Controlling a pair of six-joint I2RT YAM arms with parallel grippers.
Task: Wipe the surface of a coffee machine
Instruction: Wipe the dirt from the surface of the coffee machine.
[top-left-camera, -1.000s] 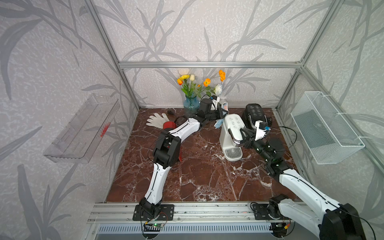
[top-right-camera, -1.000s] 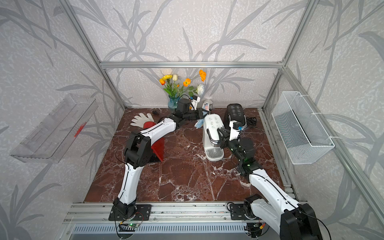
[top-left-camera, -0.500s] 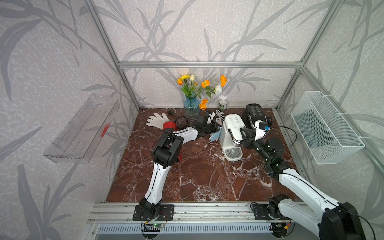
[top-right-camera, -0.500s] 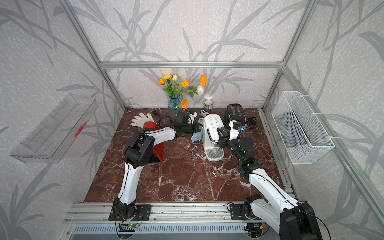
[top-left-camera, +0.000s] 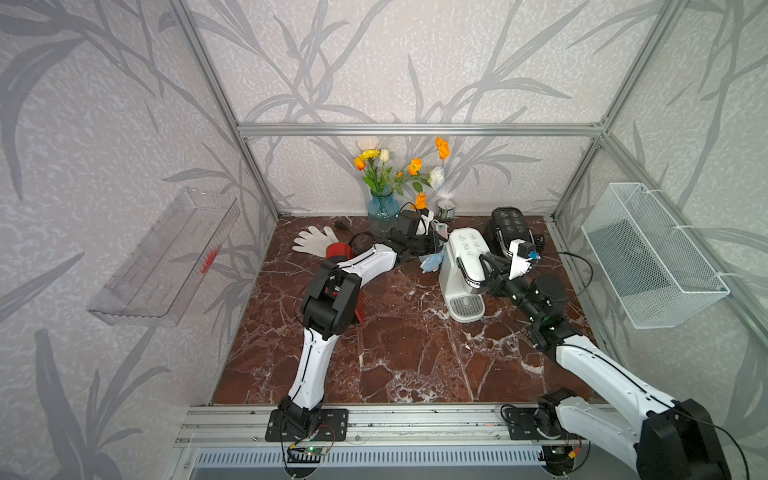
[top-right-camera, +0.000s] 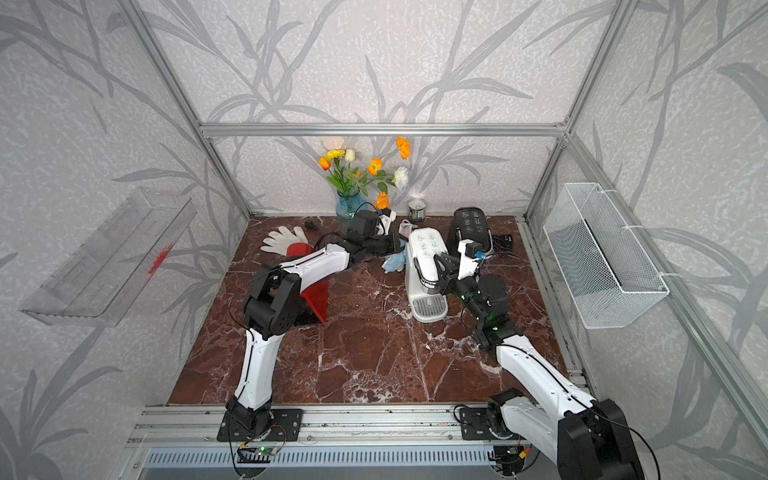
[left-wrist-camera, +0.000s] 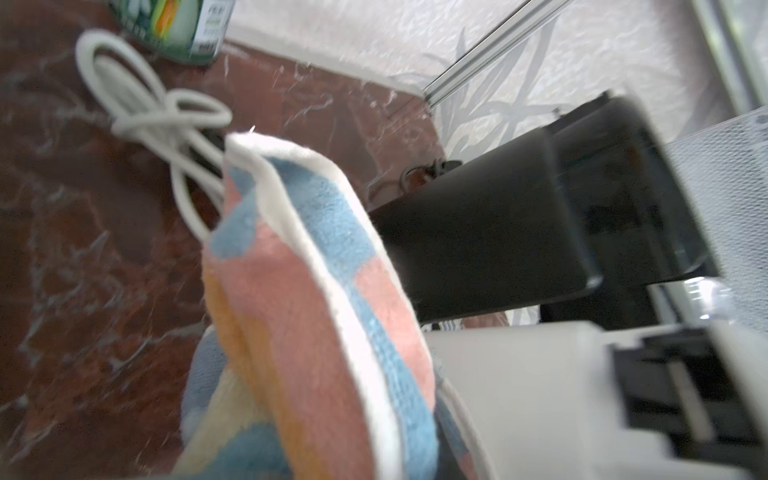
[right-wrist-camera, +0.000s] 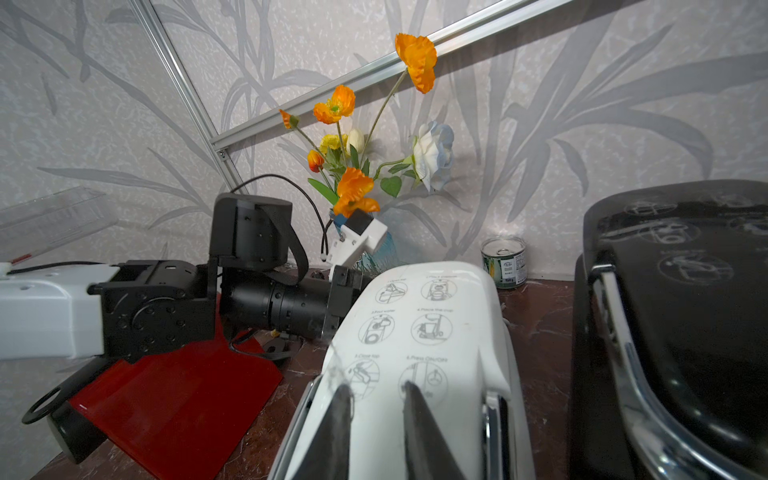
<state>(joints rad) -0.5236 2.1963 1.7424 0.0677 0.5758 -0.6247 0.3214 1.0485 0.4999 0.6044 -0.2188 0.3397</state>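
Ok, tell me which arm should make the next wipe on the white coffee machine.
Left: the left tool grips the cloth beside the coffee machine; the right tool sits on it, without cloth.

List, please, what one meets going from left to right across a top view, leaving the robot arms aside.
In order: clear wall shelf → white glove → blue vase → white coffee machine → black machine → wire basket.
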